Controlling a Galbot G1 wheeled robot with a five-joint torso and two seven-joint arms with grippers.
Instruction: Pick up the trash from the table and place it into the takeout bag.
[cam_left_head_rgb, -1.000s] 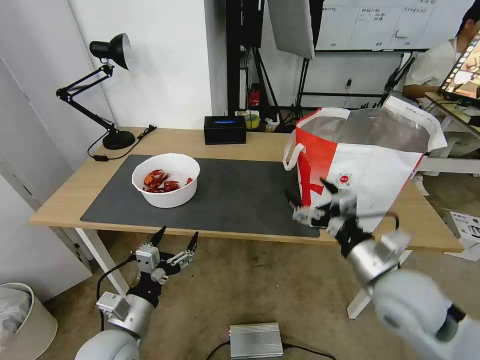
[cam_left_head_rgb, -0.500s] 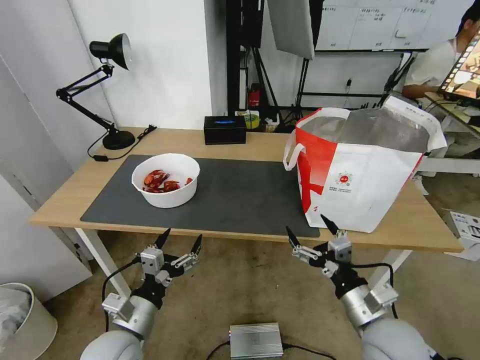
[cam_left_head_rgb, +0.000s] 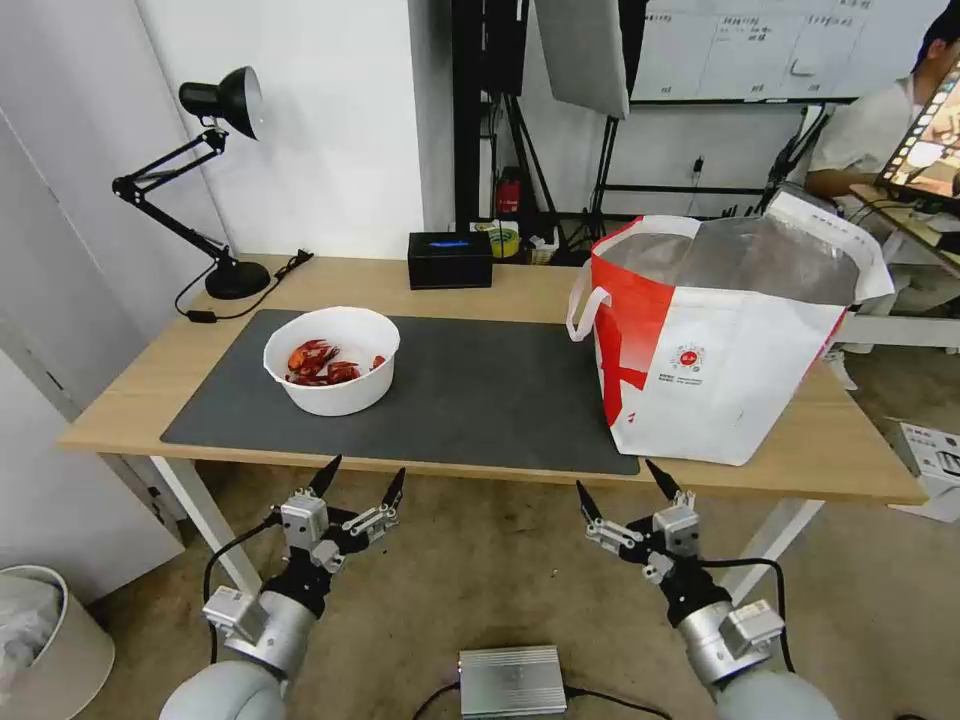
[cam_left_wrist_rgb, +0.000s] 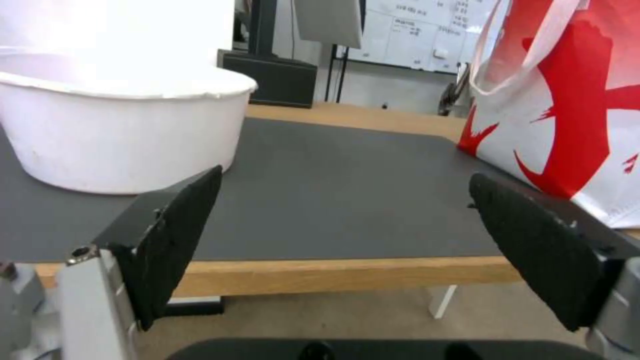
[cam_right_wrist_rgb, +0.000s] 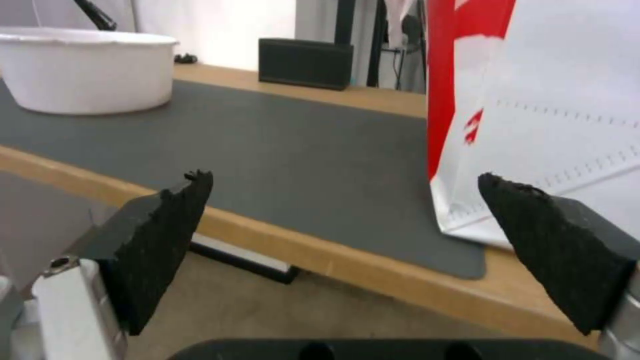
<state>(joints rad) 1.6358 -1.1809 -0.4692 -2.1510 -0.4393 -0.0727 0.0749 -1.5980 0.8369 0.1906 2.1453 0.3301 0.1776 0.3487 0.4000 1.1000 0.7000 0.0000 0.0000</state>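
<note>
White and round, the one bowl (cam_left_head_rgb: 332, 360) we can count stands upright on the dark grey mat (cam_left_head_rgb: 470, 390), its open mouth facing up, with red crayfish shells (cam_left_head_rgb: 318, 364) heaped inside on the side away from the takeout bag (cam_left_head_rgb: 720, 340). Being round, it has no long axis to speak of. The mat runs lengthwise along the light-wood table (cam_left_head_rgb: 150, 395); the bowl sits toward one end of it and the bag stands at the other end, well apart, with bare mat between them.

We count one takeout bag, boxy and upright, its silver-lined mouth open to the ceiling and its red-and-white front with the small round red logo (cam_left_head_rgb: 688, 357) turned toward us. A white strap handle (cam_left_head_rgb: 585, 310) hangs off the side of the bag that faces the bowl. Behind the mat, farther from us than the bowl, sits one black rectangular box (cam_left_head_rgb: 450, 259), its long side parallel to the table's far edge. One black desk lamp (cam_left_head_rgb: 205, 150) stands on the table beyond the bowl, on the side away from the bag.

Our two grippers hang in front of the table's near edge, a little above the height of its top, touching nothing. Our left gripper (cam_left_head_rgb: 358, 482) sits low in front of the bowl, fingers spread wide and pointing level toward the table. Our right gripper (cam_left_head_rgb: 620, 490) sits low in front of the bag's near corner, fingers likewise spread apart and empty.
</note>
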